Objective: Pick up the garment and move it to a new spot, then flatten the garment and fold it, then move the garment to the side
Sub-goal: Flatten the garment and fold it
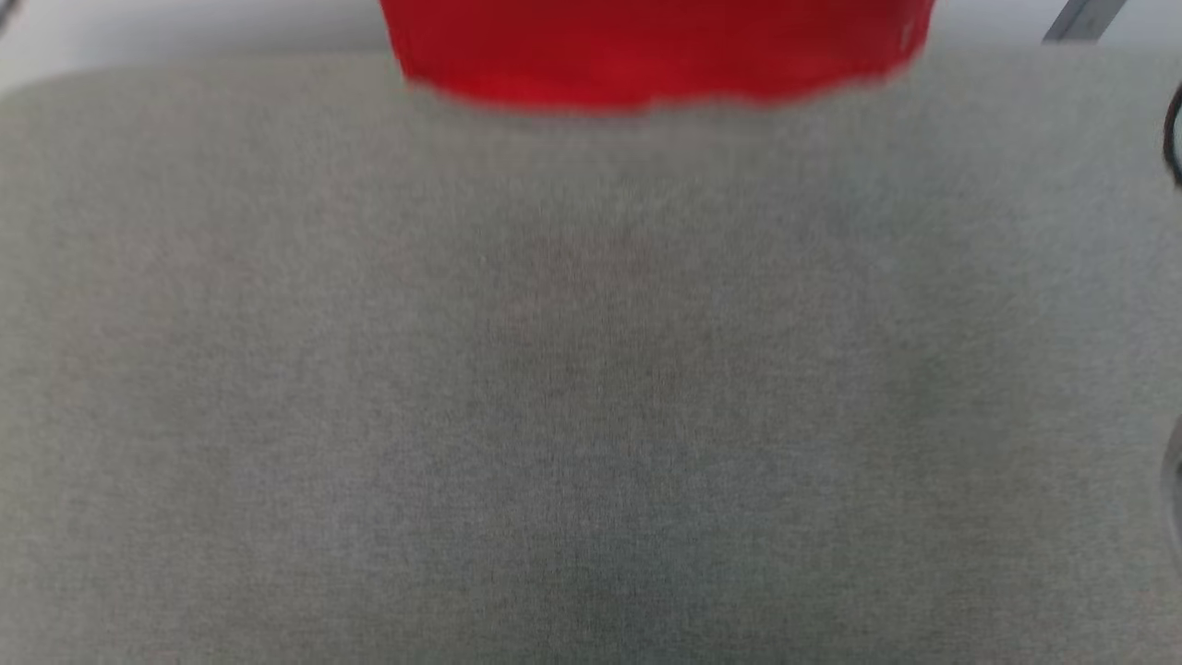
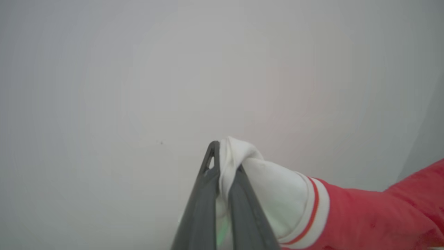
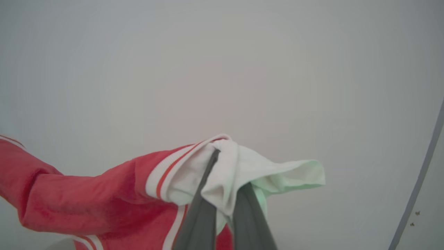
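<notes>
The garment [image 1: 646,55] is a bright red top; its lower part hangs at the top middle of the head view, its hem over the far edge of the grey surface [image 1: 591,388]. In the left wrist view my left gripper [image 2: 223,163] is shut on a white cuff [image 2: 277,194] with a red stripe, and the red sleeve [image 2: 381,215] runs off to the right. My right gripper [image 3: 229,170] is shut on the other white cuff [image 3: 242,170], in the right wrist view, its red sleeve [image 3: 86,198] stretching left. Both cuffs are lifted against a pale background.
The grey padded surface spans most of the head view, with a rounded far-left corner. A dark curved object [image 1: 1173,139] sits at its right edge. A thin grey bar [image 3: 419,177] slants along the right of the right wrist view.
</notes>
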Motion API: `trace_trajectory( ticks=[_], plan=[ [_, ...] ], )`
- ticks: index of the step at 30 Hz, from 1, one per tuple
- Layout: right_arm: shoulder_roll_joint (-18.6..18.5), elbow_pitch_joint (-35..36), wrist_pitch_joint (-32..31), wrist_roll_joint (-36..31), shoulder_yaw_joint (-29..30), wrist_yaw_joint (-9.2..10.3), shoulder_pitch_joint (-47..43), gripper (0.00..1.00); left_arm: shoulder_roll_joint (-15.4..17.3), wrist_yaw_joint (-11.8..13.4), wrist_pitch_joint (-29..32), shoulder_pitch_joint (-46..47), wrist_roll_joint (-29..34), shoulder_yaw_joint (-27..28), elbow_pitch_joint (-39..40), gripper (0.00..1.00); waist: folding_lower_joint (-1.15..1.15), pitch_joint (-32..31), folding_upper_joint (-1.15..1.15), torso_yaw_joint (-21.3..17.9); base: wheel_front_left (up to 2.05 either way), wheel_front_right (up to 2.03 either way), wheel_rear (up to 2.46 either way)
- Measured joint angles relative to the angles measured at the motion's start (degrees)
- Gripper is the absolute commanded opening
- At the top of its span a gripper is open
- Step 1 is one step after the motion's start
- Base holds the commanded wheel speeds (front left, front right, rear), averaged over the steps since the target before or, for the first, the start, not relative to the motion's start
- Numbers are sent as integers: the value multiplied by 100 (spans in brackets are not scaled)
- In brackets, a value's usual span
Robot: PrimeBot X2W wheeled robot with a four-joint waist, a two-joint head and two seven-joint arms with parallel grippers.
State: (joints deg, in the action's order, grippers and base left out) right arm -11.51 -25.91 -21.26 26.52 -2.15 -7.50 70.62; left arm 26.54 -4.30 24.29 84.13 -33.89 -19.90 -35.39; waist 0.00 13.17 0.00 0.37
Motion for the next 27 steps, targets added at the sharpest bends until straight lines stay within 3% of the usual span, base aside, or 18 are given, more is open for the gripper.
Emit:
trace_trajectory(
  ticks=[5, 7, 13, 20, 27],
  plan=[
    [25, -876, 1572, -589, -210, 0, 781, 0, -133, -13, -1440, 622, 465, -46, -466, 0, 0, 552, 0, 25, 0, 0, 0],
    [42, -1282, 1938, -773, -343, 0, 952, 0, -174, -32, -1870, 738, 550, -76, -671, 0, 0, 721, 0, 43, 0, 0, 0],
    [132, -2325, 1965, -532, -1018, -1, 904, 0, -247, -172, -2426, 557, 632, -289, -1350, 0, 0, 879, 0, 189, 0, 0, 0],
    [-126, -2659, 1202, 513, -1881, -1, 108, 0, -305, -286, -1846, -459, 253, -687, -2024, 0, 0, 786, 0, 354, 0, 0, 0],
    [-613, -2117, 224, 1566, -2414, -1, -748, 0, -131, -302, -695, -1576, -421, -1277, -1599, 0, 0, 576, 0, 449, 0, 0, 0]
  ],
)
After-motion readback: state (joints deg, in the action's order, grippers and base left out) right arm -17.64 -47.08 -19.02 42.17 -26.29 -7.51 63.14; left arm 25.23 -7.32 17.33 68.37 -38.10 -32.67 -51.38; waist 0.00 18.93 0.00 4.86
